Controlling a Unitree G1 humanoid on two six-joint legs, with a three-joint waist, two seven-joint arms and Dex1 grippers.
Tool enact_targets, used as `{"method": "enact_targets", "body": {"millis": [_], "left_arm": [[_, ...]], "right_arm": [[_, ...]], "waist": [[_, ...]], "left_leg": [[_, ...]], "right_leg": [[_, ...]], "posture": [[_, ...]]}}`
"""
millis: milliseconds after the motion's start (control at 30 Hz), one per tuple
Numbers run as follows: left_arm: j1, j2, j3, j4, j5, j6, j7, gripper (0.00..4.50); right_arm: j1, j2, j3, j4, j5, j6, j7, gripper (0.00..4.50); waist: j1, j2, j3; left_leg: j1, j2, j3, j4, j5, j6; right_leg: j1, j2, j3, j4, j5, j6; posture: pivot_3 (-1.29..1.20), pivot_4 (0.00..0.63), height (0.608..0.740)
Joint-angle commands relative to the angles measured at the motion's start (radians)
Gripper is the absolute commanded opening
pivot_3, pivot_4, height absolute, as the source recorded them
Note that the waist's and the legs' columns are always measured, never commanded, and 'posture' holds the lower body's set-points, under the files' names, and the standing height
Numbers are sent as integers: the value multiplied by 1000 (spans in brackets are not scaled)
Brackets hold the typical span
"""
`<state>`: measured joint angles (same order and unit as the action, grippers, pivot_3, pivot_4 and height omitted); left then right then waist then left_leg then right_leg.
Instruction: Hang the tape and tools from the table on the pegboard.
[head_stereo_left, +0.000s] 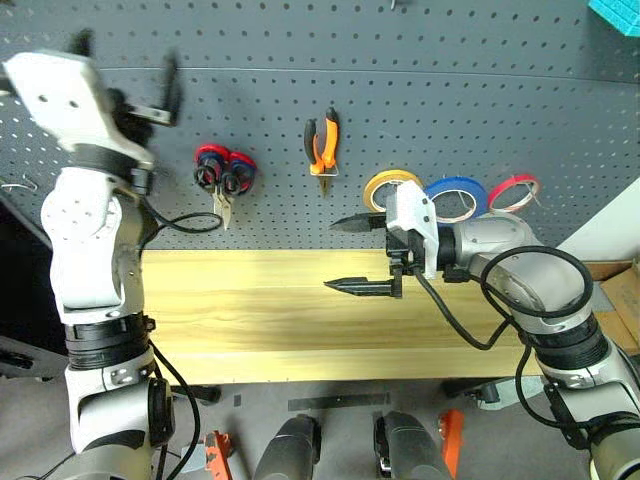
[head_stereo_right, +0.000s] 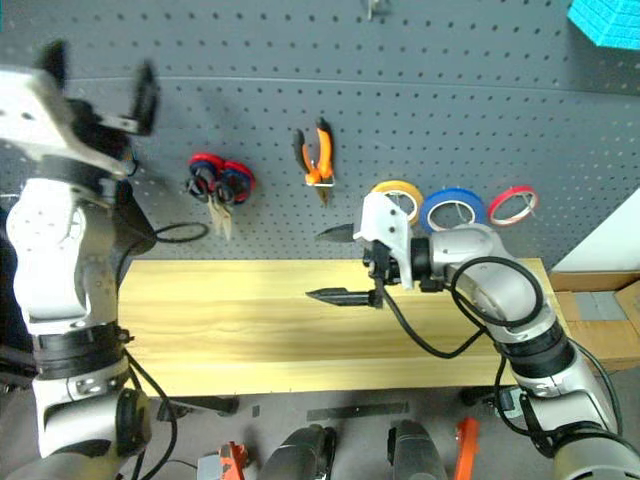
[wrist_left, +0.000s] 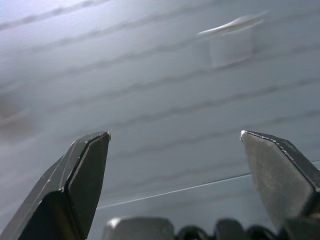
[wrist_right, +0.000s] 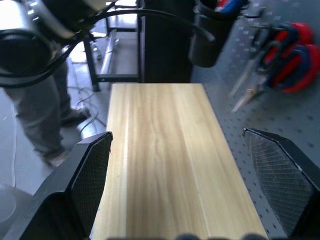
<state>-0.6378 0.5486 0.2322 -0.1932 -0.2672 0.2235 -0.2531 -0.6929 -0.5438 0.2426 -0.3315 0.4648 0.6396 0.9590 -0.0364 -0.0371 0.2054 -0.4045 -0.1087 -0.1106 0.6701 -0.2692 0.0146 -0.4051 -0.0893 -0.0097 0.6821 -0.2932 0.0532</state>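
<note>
Hanging pliers, nose down, vertical

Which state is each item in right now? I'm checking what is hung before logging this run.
scissors: hanging on the pegboard
pliers: hanging on the pegboard
yellow roll: hanging on the pegboard
blue tape: hanging on the pegboard
red roll: hanging on the pegboard
table: bare top
left gripper: open, holding nothing
right gripper: open, holding nothing

Yellow tape roll and thin red roll hang on hooks; teal block above.
</note>
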Motion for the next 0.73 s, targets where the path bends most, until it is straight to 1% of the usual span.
{"method": "enact_targets", "body": {"millis": [33, 67, 133, 200, 267, 367, 433, 467, 533, 600, 733], "left_arm": [[45, 28, -29, -116, -99, 179, -82, 4479], [64, 32, -29, -149, -151, 256, -101, 4479], [114, 51, -33, -205, -200, 331, -144, 4479], [159, 56, -16, -246, -260, 436, -143, 4479], [201, 66, -26, -285, -264, 503, -123, 4479], [252, 51, -40, -319, -264, 558, -100, 4479], [289, 16, -45, -321, -261, 554, -90, 4479], [310, 0, -52, -317, -241, 547, -73, 4479], [372, 2, -102, -317, -188, 498, -96, 4479], [431, -27, -119, -300, -154, 461, -78, 4479], [537, -62, -136, -239, -63, 313, -74, 4479]], "right_arm": [[25, -19, -62, -57, 35, 20, -12, 4500], [36, -23, -72, -64, 39, 26, -18, 4500], [58, -33, -89, -78, 44, 38, -31, 4500], [83, -45, -108, -91, 52, 50, -45, 4500], [116, -56, -129, -104, 55, 56, -57, 4500], [163, -65, -155, -114, 54, 61, -79, 4500], [207, -63, -169, -109, 38, 49, -106, 4500], [233, -63, -171, -101, 28, 39, -113, 4500], [289, -67, -161, -74, -8, -4, -120, 4500], [333, -63, -152, -45, -38, -52, -126, 4500], [387, -31, -155, 38, -89, -134, -155, 4500]], "waist": [[-12, 0, 0], [-19, 0, 0], [-29, 0, 0], [-34, 0, 0], [-35, 0, 0], [-32, 1, 0], [-27, 1, -1], [-24, 1, -2], [-21, 2, -9], [-20, 3, -10], [-20, 5, -13]], "left_leg": [[0, 1, 0, 0, 0, 0], [0, 1, 0, 0, 0, 0], [0, 2, 0, 0, 0, 0], [0, 2, 0, 0, 0, 0], [0, 2, 0, 0, 0, 0], [0, 1, 0, 1, 0, 0], [0, 1, 0, 2, 0, 0], [0, 1, 0, 3, 0, 0], [0, 1, 0, 3, 0, 0], [1, 1, 1, 3, 0, 0], [1, 1, 2, 5, 0, 0]], "right_leg": [[-1, 1, 0, 0, 0, 0], [-1, 1, 0, 1, 0, 0], [-1, 2, 0, 2, 0, 0], [-1, 2, 1, 2, 0, 0], [-1, 2, 1, 2, 0, 0], [0, 2, 1, 2, 0, 0], [0, 2, 1, 2, 0, 0], [0, 2, 1, 3, 0, 0], [0, 2, 1, 3, 0, 0], [1, 1, 2, 2, 0, 0], [0, 1, 3, 4, 0, -1]], "posture": [[-109, 167, 740], [-112, 167, 740], [-114, 166, 740], [-116, 164, 740], [-115, 162, 740], [-115, 158, 740], [-118, 152, 740], [-119, 149, 740], [-123, 142, 740], [-124, 129, 740], [-120, 110, 740]]}}
